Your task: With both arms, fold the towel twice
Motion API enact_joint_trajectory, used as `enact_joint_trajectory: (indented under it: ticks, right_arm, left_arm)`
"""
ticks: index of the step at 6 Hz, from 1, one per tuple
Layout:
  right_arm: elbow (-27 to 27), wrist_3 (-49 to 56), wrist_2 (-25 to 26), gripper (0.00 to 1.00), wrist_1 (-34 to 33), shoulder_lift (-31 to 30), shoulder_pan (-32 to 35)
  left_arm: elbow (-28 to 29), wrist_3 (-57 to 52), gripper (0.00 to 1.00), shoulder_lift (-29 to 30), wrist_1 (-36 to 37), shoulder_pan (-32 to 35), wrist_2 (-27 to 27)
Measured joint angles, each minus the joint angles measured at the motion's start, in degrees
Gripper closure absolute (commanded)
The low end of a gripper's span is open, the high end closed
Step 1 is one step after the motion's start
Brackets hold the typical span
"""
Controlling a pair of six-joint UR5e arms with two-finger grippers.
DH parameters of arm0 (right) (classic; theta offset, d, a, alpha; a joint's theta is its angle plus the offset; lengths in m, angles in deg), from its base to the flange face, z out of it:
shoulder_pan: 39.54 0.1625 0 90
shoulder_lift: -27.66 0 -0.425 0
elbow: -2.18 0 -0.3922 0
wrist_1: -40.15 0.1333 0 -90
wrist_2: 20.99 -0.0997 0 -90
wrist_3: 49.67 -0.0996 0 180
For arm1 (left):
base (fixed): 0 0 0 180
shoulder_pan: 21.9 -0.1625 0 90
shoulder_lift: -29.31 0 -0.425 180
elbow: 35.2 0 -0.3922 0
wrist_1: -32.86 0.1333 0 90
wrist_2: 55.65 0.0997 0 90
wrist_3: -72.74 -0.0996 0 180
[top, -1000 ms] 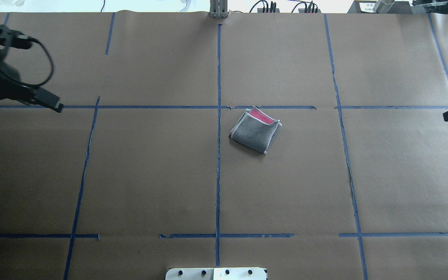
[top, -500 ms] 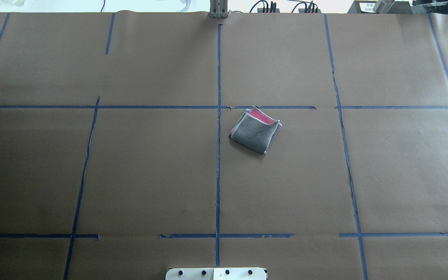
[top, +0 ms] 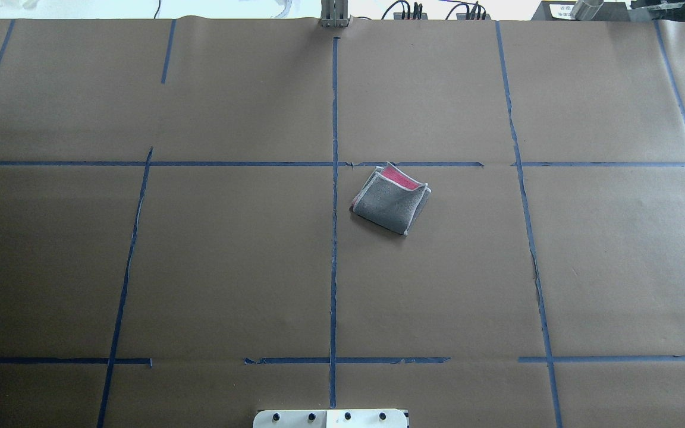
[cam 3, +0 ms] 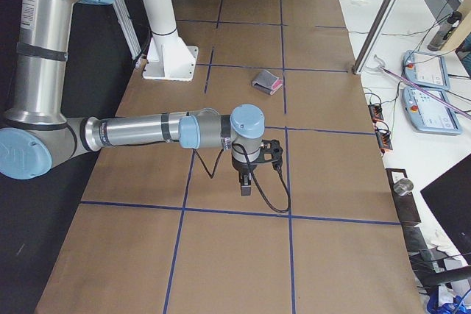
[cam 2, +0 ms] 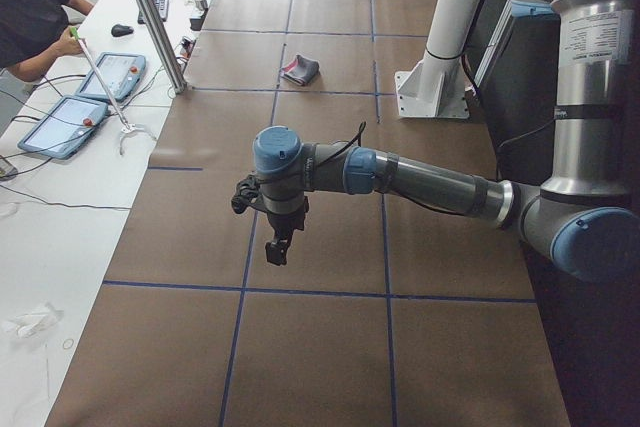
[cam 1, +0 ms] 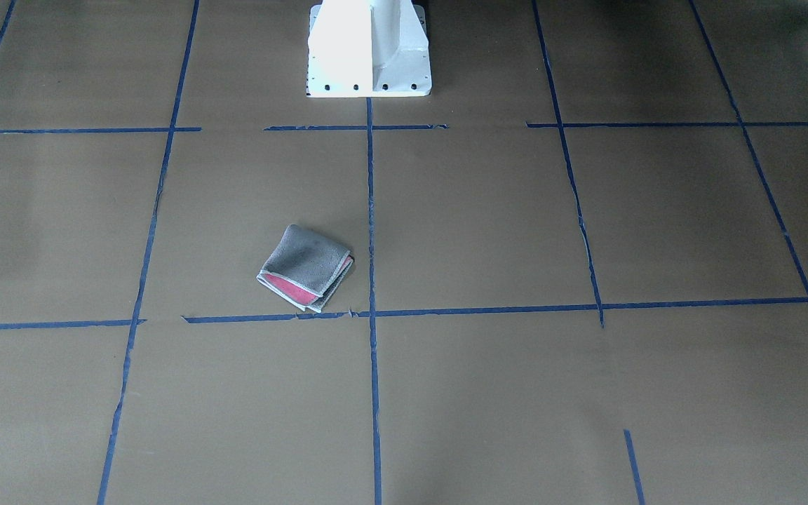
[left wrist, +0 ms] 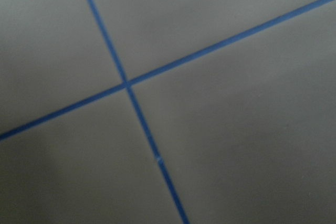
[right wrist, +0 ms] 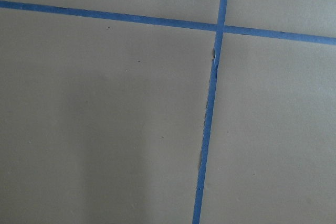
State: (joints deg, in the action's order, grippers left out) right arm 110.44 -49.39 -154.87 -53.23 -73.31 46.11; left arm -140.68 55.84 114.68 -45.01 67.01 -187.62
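The towel (top: pixel 391 199) lies folded into a small square just right of the table's middle, grey face up with a pink strip along its far edge. It also shows in the front-facing view (cam 1: pixel 306 268) and both side views (cam 2: pixel 300 70) (cam 3: pixel 266 81). No gripper touches it. My left gripper (cam 2: pixel 278 247) hangs over the table far out at the left end. My right gripper (cam 3: pixel 246 185) hangs over the right end. Both show only in the side views, so I cannot tell whether they are open or shut. The wrist views show only paper and tape.
Brown paper with blue tape lines (top: pixel 334 196) covers the table. The white pedestal base (cam 1: pixel 369 49) stands at the robot's edge. A metal post (cam 2: pixel 150 17), tablets (cam 2: pixel 60 125) and an operator (cam 2: pixel 30 17) are on the far side.
Both grippers, at the left and right edges of the overhead view a second ago, have moved outward and out of that view. The towel has not moved.
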Motion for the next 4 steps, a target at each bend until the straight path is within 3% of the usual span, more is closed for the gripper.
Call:
enact_joint_trajectory:
  ticks: [4]
  right_arm:
    - [-0.8, 0.3, -1.1, 0.00, 0.2, -1.4, 0.0]
  left_arm:
    - [5.9, -0.1, 0.00, -1.8, -1.6, 0.6, -0.9]
